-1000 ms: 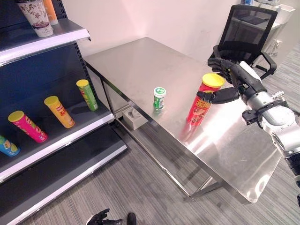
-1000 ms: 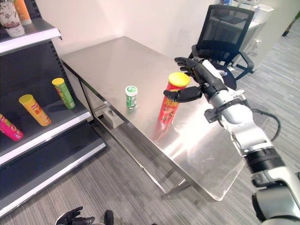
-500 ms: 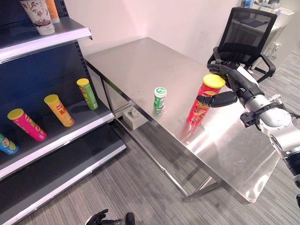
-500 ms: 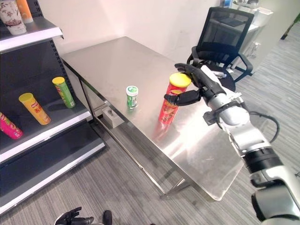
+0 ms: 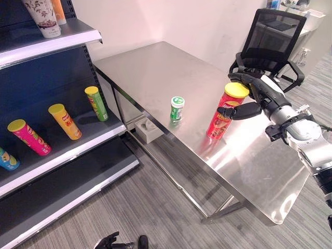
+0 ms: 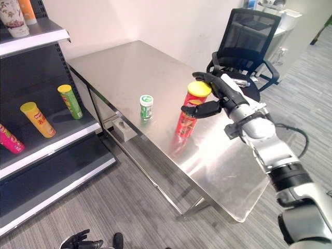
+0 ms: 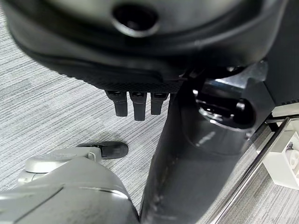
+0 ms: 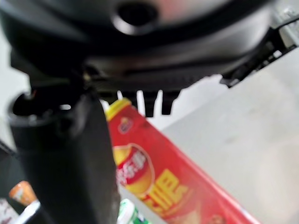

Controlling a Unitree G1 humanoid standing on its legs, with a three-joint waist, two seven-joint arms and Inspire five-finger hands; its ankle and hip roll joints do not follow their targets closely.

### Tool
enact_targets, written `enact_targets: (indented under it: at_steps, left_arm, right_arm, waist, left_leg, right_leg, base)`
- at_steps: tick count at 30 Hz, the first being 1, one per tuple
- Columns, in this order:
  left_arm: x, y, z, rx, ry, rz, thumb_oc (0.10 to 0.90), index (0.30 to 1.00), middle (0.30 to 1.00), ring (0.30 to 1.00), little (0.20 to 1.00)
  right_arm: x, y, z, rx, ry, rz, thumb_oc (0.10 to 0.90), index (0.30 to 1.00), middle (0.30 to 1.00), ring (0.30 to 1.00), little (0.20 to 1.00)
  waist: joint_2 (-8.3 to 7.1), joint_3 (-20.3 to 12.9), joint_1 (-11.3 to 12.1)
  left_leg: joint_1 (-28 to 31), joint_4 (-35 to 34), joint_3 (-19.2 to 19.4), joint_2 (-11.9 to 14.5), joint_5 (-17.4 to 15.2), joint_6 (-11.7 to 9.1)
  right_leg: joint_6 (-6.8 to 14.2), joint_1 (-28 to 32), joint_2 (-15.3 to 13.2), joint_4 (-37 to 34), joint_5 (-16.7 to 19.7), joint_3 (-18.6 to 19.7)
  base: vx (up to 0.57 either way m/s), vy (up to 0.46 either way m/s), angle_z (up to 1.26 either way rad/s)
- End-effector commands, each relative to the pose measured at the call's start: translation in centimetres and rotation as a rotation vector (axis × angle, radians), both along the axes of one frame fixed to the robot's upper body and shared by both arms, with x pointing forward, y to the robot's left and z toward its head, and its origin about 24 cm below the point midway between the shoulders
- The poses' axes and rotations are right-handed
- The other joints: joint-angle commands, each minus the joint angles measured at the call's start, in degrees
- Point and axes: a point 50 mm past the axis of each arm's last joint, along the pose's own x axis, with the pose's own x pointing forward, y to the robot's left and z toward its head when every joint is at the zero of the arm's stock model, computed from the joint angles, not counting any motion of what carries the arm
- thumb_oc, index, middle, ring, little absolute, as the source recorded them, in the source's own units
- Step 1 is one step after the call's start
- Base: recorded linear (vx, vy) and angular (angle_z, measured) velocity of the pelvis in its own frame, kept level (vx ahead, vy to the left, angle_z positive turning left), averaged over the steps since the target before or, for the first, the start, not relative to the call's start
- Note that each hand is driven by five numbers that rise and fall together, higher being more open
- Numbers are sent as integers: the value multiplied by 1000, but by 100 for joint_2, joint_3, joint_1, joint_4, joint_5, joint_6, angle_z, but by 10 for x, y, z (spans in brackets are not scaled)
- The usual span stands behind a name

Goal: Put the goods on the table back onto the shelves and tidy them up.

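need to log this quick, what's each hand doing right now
Left hand: fingers relaxed, holding nothing.
Right hand: open around the red can, not yet closed.

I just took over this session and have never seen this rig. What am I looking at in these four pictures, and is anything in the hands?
This is a humanoid robot with two arms ending in dark hands. The two wide pictures come from its head camera, looking down. The two dark close-ups come from cameras on its wrists.

A steel table carries a tall red chip can with a yellow lid and a small green-lidded can, both upright. To the left, shelves hold more chip cans standing upright.

The right hand is open around the red can's top, thumb in front and fingers behind, not yet closed on it. The left hand hangs low over the carpet, holding nothing.
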Motion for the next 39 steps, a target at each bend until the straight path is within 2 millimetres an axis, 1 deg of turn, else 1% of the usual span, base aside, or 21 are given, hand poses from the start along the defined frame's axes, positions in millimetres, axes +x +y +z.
enact_targets:
  at_steps: [1, 6, 8, 9, 10, 11, 19, 25, 27, 32, 33, 34, 37, 39]
  left_arm:
    - [0, 5, -1, 29, 30, -55, 800, 900, 900, 900, 900]
    - [0, 6, -1, 33, 32, -52, 800, 900, 900, 900, 900]
    - [0, 6, -1, 33, 32, -52, 800, 900, 900, 900, 900]
    - [0, 6, 0, 34, 32, -50, 800, 900, 900, 900, 900]
    - [1, 6, 0, 35, 30, -48, 800, 900, 900, 900, 900]
    - [1, 6, 0, 35, 29, -46, 800, 900, 900, 900, 900]
    - [1, 7, 0, 36, 32, -39, 800, 900, 900, 900, 900]
    - [0, 6, -1, 39, 35, -35, 800, 900, 900, 900, 900]
    - [0, 7, -1, 40, 35, -27, 800, 900, 900, 900, 900]
    - [1, 8, 0, 45, 32, -17, 800, 900, 900, 900, 900]
    - [2, 9, 0, 52, 28, -11, 800, 900, 900, 900, 900]
    - [2, 10, 1, 55, 25, -11, 800, 900, 900, 900, 900]
    - [2, 10, 1, 59, 23, -5, 800, 900, 900, 900, 900]
    - [2, 11, 1, 64, 19, 4, 800, 900, 900, 900, 900]
  right_arm:
    - [6, 10, 70, -7, -233, 25, 800, 900, 900, 900, 900]
    - [8, 10, 71, -34, -223, 17, 800, 900, 900, 900, 900]
    - [9, 10, 72, -70, -215, 6, 800, 900, 900, 900, 900]
    - [9, 10, 72, -77, -213, 5, 761, 841, 841, 841, 841]
    - [9, 10, 73, -82, -213, 4, 568, 552, 552, 552, 552]
    - [9, 11, 73, -81, -213, 10, 400, 300, 300, 300, 300]
    - [8, 13, 75, -99, -230, 8, 400, 300, 300, 300, 300]
    - [2, 9, 74, -89, -265, -5, 400, 300, 300, 300, 300]
    - [-5, 7, 73, -62, -301, -4, 400, 300, 300, 300, 300]
    - [-33, 8, 88, 17, -484, 19, 400, 300, 300, 300, 300]
    - [-52, 10, 106, 77, -632, 39, 400, 300, 300, 300, 300]
    - [-59, 12, 113, 108, -692, 53, 400, 300, 300, 300, 300]
    - [-76, 15, 129, 186, -849, 71, 400, 300, 300, 300, 300]
    - [-85, 23, 139, 218, -939, 104, 400, 300, 300, 300, 300]
  waist:
    - [16, -177, 226]
    - [1, -172, 227]
    - [-11, -173, 227]
    - [-16, -169, 227]
    - [-20, -170, 223]
    - [-26, -166, 221]
    - [-48, -162, 210]
    - [-41, -153, 184]
    - [-28, -158, 172]
    - [8, -157, 124]
    - [22, -177, 106]
    - [26, -171, 108]
    - [40, -201, 127]
    - [46, -227, 164]
  left_leg:
    - [287, 23, 400, 333, -203, -465]
    - [281, 23, 388, 333, -208, -456]
    - [283, 23, 392, 333, -212, -457]
    - [289, 23, 393, 333, -213, -456]
    - [288, 23, 395, 336, -213, -455]
    - [287, 23, 396, 334, -216, -452]
    - [306, 23, 410, 340, -227, -448]
    - [327, 23, 415, 344, -241, -440]
    - [341, 23, 418, 346, -251, -439]
    - [398, 23, 425, 371, -264, -440]
    - [404, 23, 429, 398, -254, -456]
    - [419, 23, 429, 405, -253, -462]
    - [426, 23, 403, 439, -241, -483]
    - [434, 23, 381, 462, -230, -494]
  right_leg:
    - [300, 298, -118, 36, -241, -292]
    - [296, 293, -115, 36, -241, -273]
    - [294, 291, -110, 36, -244, -263]
    - [293, 296, -109, 36, -245, -260]
    - [291, 293, -107, 36, -246, -257]
    - [291, 291, -104, 36, -247, -251]
    - [283, 303, -92, 36, -262, -228]
    - [282, 314, -93, 36, -267, -221]
    - [281, 322, -82, 36, -274, -221]
    - [267, 356, -65, 36, -308, -210]
    - [257, 367, -46, 36, -335, -219]
    - [252, 384, -40, 36, -342, -212]
    - [229, 393, -15, 36, -373, -200]
    - [207, 399, 17, 36, -407, -201]
  base:
    - [0, 0, 0]
    - [0, 0, 0]
    - [0, 0, 0]
    - [0, 0, 0]
    - [0, 0, 0]
    - [0, 0, 0]
    - [0, 0, 0]
    - [0, 0, 0]
    - [0, 0, 0]
    - [-2, -8, 0]
    - [-15, -44, -1]
    - [-16, -47, 3]
    - [-15, -37, -1]
    - [-27, -55, 0]
